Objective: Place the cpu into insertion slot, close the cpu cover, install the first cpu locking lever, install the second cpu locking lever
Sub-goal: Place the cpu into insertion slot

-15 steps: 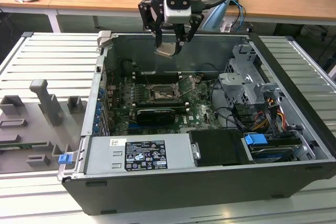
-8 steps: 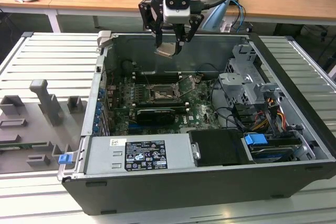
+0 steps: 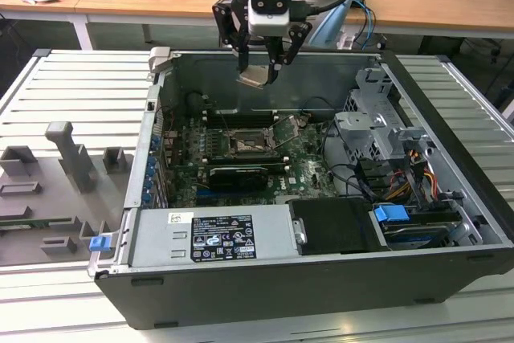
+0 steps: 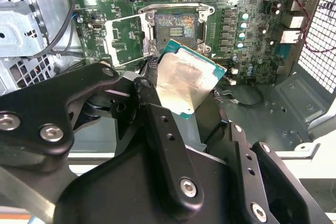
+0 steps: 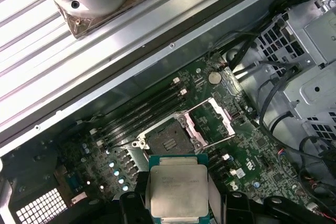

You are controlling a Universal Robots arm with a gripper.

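So the hand [image 3: 259, 75] is pinching the cpu [image 3: 254, 79], chip tilted, hanging up near the back wall of the open pc case [image 3: 321, 291]; insertion slot [image 3: 245, 147] sits well below on the green board, dark in the middle; cpu cover [image 3: 287, 132] is flipped up just beside it, toward the exterior view's right; the case sits on a grey slatted table [image 3: 80, 86].

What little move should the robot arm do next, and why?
Probably lower the cpu toward the insertion slot. The gripper holds it well above the slot, the slot looks empty, and the cpu cover is swung open beside it.
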